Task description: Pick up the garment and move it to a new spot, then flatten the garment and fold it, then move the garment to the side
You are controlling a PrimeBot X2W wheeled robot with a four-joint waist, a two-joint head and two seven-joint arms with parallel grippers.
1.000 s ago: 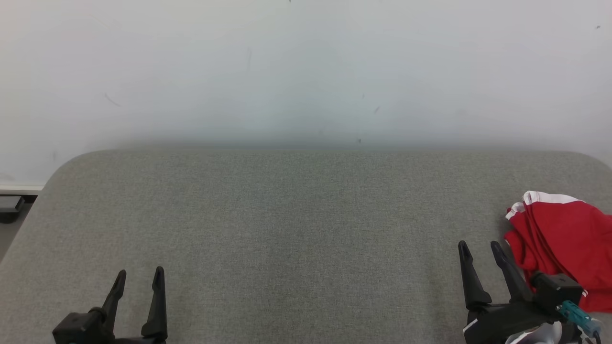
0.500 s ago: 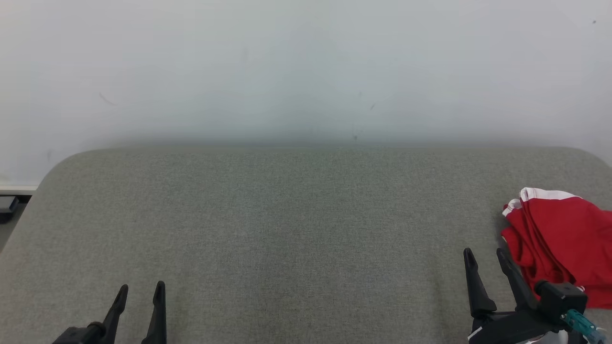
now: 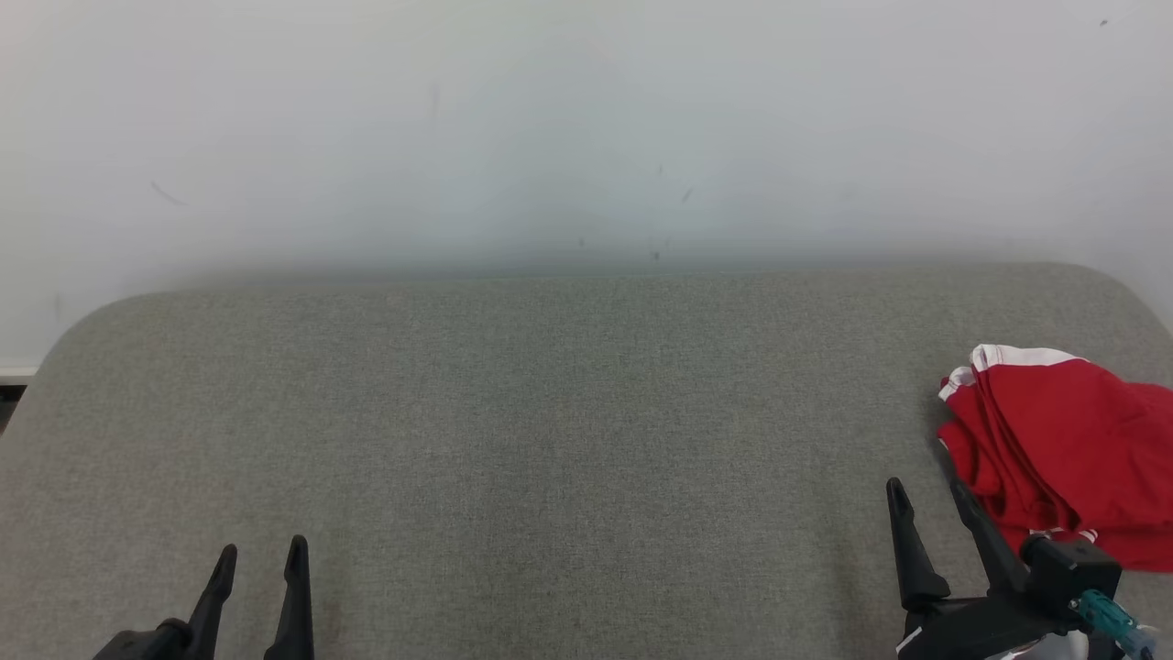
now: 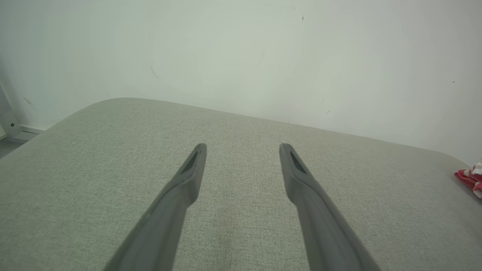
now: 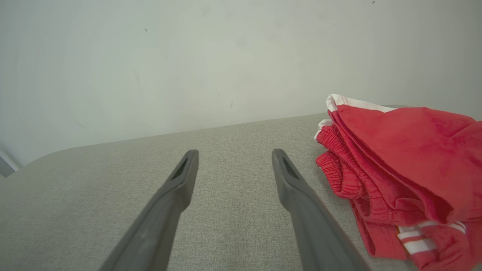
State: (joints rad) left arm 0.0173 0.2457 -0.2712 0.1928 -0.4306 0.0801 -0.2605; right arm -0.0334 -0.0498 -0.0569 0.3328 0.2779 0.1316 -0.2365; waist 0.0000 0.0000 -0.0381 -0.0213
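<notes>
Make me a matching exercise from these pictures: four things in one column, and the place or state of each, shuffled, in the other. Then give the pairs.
Column A
1. garment
2. left pincer
3. right pincer
4. wall

Column B
a. open, close beside the garment
b. red with white trim, crumpled at the right of the grey surface
c. open, over bare fabric at the lower left of the head view
d. pale, behind the grey surface

Pairs: 1-b, 2-c, 3-a, 4-d
</notes>
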